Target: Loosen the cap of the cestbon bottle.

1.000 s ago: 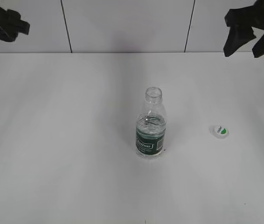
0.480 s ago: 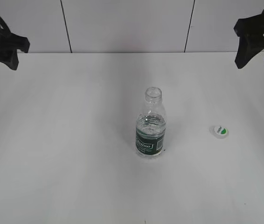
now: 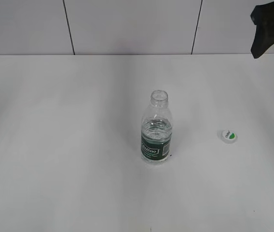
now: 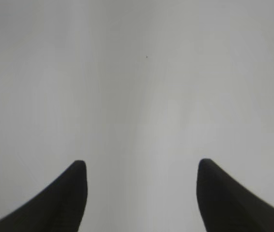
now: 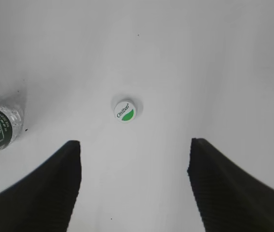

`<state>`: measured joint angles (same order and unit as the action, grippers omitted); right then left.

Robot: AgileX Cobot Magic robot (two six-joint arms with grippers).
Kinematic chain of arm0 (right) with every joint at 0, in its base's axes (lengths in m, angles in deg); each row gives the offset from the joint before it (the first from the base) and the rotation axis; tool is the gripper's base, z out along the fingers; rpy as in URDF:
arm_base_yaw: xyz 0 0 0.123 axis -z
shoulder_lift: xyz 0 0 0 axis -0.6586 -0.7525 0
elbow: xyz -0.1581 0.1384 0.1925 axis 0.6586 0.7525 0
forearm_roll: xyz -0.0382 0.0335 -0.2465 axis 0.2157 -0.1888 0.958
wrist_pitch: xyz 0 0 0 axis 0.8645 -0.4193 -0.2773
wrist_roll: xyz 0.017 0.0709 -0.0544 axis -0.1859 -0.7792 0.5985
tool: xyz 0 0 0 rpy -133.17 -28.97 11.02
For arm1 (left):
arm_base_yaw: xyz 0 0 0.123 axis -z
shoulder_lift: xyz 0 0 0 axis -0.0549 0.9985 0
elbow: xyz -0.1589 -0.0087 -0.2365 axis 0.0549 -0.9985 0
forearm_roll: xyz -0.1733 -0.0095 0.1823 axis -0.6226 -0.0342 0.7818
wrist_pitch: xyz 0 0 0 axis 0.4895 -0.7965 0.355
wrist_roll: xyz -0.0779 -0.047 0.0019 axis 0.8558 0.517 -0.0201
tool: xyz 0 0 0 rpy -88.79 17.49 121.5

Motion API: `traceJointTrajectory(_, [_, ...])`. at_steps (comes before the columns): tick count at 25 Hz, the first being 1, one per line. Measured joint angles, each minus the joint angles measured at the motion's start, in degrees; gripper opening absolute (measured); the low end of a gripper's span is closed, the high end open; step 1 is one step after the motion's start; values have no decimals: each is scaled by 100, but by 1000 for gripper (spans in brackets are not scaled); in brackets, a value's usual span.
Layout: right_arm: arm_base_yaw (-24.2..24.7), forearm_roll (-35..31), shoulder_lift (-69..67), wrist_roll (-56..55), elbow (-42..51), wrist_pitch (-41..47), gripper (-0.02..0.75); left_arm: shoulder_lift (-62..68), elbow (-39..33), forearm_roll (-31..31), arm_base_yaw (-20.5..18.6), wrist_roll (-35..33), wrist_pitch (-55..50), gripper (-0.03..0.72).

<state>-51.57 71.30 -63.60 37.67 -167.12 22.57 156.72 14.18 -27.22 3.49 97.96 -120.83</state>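
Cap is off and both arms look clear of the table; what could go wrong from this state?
1. The cestbon bottle stands upright with its mouth open and water inside; any knock would likely spill it.
2. The cap lies loose on the table, apart from the bottle, and might roll or get lost.
3. The right pincer hangs open above the cap; a careless descent could push it away. The left pincer is open over bare table.

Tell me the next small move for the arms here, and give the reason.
Probably none beyond pulling clear: the job looks done. The cap lies on the table, apart from the bottle, which stands upright with its mouth open. The right gripper is open and empty above the cap; the left gripper is open over bare table. I would let both arms retreat and touch nothing.
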Motion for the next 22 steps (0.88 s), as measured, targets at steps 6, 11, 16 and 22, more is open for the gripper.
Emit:
traceJointTrajectory(6, [0, 0, 400, -66, 94, 6, 529, 0, 0, 24, -13, -112, -418, 433])
traceJointTrajectory(11, [0, -18, 1176, -91, 539, 6, 529, -23, 0, 44, -13, -434, -444, 433])
traceJointTrajectory(16, [0, -29, 2116, -96, 1324, 10, 529, -387, 0, 44, 13, -494, -449, 433])
traceJointTrajectory(22, [0, 297, 3312, -101, 2331, 12, 529, -1412, -308, 38, 13, -493, -453, 433])
